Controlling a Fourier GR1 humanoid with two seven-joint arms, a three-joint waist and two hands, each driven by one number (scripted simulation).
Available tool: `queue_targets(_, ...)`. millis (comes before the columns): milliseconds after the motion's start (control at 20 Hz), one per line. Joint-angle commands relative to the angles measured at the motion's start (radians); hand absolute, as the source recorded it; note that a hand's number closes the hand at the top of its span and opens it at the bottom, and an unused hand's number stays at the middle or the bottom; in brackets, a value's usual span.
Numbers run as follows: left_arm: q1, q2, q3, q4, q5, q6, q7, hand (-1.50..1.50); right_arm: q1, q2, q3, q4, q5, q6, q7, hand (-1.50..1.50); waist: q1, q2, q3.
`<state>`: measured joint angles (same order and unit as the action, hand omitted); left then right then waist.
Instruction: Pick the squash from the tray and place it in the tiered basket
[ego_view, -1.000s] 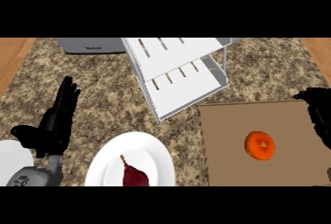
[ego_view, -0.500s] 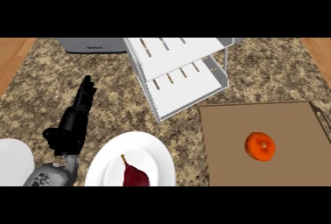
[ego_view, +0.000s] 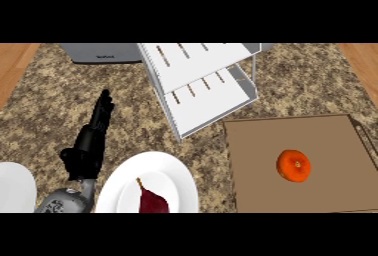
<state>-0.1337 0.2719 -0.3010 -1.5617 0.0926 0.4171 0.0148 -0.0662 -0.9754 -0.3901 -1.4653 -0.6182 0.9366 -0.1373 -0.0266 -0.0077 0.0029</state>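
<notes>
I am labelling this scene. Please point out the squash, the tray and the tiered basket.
squash (ego_view: 294, 165): head view, its orange top.
tray (ego_view: 255, 150): head view, bare brown floor.
tiered basket (ego_view: 210, 100): head view, lower white shelf.

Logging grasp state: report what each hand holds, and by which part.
Nothing is held. The black left hand lies open, fingers straight, over the speckled counter; the right hand is out of view. The round orange squash sits untouched on the brown tray.

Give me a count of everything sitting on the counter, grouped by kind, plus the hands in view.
Squash, orange: 1
Tray, brown: 1
Tiered basket, white: 1
Plate, white: 1
Dark red fruit on that plate: 1
Grey appliance at the far edge: 1
White rounded object, cut off at the near left: 1
Left hand, black, fingers straight: 1
Total: 8
</notes>
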Motion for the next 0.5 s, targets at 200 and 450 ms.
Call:
queue_targets(200,-0.034,0.005,0.013,-0.013,-0.006,-0.003,0.043,0.0,0.033,-0.027,-0.04,-0.372,0.411,-0.023,-0.046,-1.5,0.002,0.001,-0.001)
queue_targets(450,0.024,-0.015,0.012,0.01,-0.021,-0.03,-0.042,0.0,0.117,0.1,0.029,-0.517,0.603,-0.071,-0.045,-1.5,0.02,0.006,-0.002)
